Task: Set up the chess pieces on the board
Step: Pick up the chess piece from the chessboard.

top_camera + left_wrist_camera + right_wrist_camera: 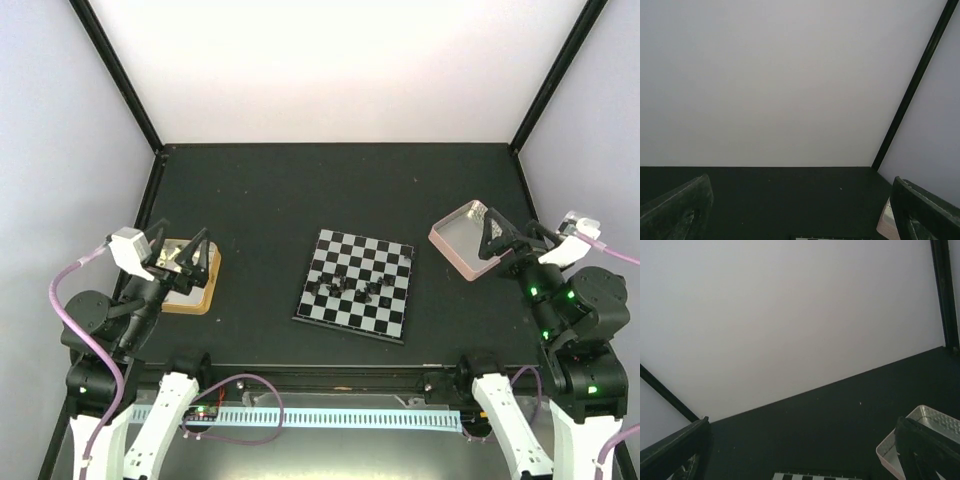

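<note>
Black chess pieces clustered at centre of board, none on home rows; setup judged barely started. Left gripper at 9 o'clock over wooden tray, right gripper at 3 o'clock over pink tray; both spread wide, empty.

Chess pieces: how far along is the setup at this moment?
Nothing looks done yet: the chess pieces sit bunched near the middle of the board, not lined up in rows. Nothing is in hand: the left gripper and right gripper are both open and empty, off to the sides. All the placing is left.
</note>
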Robot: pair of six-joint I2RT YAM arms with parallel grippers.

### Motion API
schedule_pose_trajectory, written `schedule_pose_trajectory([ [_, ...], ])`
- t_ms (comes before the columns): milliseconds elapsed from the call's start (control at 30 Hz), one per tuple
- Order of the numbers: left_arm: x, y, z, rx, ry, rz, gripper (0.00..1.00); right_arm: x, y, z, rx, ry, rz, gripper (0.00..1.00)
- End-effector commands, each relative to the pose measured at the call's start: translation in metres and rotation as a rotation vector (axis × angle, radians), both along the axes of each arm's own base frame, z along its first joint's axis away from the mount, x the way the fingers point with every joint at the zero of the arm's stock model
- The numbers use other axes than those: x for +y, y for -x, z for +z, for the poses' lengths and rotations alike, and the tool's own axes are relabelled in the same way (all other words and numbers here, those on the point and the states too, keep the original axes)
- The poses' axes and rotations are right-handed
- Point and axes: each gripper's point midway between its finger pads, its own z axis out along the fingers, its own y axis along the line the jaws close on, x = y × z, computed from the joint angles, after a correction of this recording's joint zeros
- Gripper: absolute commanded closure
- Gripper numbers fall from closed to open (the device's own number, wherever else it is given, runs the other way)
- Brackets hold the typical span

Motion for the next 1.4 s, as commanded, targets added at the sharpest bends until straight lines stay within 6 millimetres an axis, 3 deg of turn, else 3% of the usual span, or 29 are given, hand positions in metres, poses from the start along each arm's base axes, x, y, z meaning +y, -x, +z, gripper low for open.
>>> schedule_pose_trajectory([
  [0,-0.001,-0.002,0.000,-0.009,0.008,-0.005,0.01,0.017,0.002,-0.027,0.073,-0.027,0.099,0.00],
  [200,-0.001,-0.006,-0.013,-0.027,-0.011,-0.001,0.01,0.055,-0.004,-0.079,0.176,-0.138,0.310,0.00],
  [433,-0.040,-0.025,-0.054,0.026,0.015,-0.236,0.01,0.069,-0.023,-0.155,0.362,-0.176,0.382,0.04],
  [600,-0.060,-0.057,-0.100,0.203,0.110,-0.343,0.01,0.063,-0.042,-0.207,0.520,-0.156,0.328,0.19],
  [767,-0.077,-0.073,-0.134,0.369,0.133,-0.411,0.02,0.064,-0.058,-0.249,0.645,-0.144,0.318,0.34],
  [967,-0.088,-0.081,-0.171,0.507,0.126,-0.420,0.01,0.074,-0.069,-0.282,0.765,-0.021,0.295,0.40],
  [1200,-0.108,-0.087,-0.197,0.567,0.058,-0.456,0.01,0.117,-0.053,-0.310,0.888,0.232,0.369,0.43],
  [1367,-0.114,-0.094,-0.207,0.595,0.040,-0.447,0.01,0.142,-0.044,-0.331,0.948,0.354,0.416,0.50],
])
